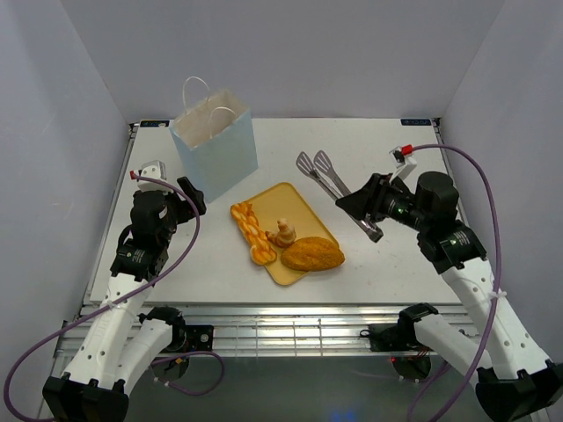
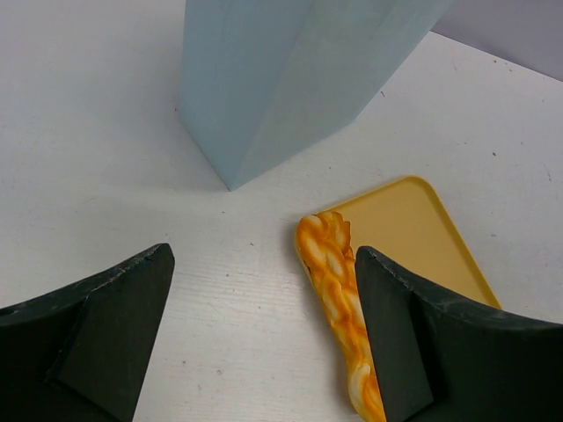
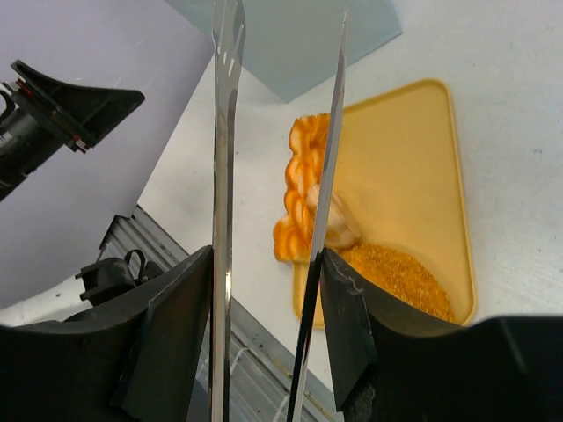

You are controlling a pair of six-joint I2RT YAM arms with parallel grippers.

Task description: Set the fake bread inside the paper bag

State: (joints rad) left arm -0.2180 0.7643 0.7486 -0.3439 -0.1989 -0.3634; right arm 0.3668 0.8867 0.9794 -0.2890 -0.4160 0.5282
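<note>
- Step in hand, as I judge it: picking up a first piece with the tongs [image 1: 322, 172]. Three pieces of bread are in sight and all lie on the tray [image 1: 283, 200]. I cannot see into the bag [image 1: 218, 151] to tell whether anything is in it.
- The right gripper [image 1: 351, 204] pinches the tongs near their handle end, at 3 o'clock of the tray. The wrist view shows one tong arm against each finger with a gap between the arms, so the tongs are not squeezed.
- The tong tips point to 11 o'clock and sit beyond the tray's far corner, away from the bread.
- The left gripper [image 1: 191, 195] is spread and holds nothing. It hovers at 9 o'clock of the tray, just near the bag's front corner.
- Bread: the braid [image 1: 249, 230] lies along the tray's 9 o'clock edge, partly off it. The croissant [image 1: 283, 234] is mid-tray. The loaf [image 1: 313, 255] is at 5 o'clock, overhanging the rim.
- The bag stands upright and open-mouthed at 11 o'clock of the tray, with a narrow gap between them.
- Next move calls for swinging the tips back over a piece, straddling it, then tightening the right fingers so the arms close on it.
- In the way: the bag's cord handles arch over its mouth and could snag the tongs. The light bag may tip if nudged, and the left gripper looks well placed to steady it.
</note>
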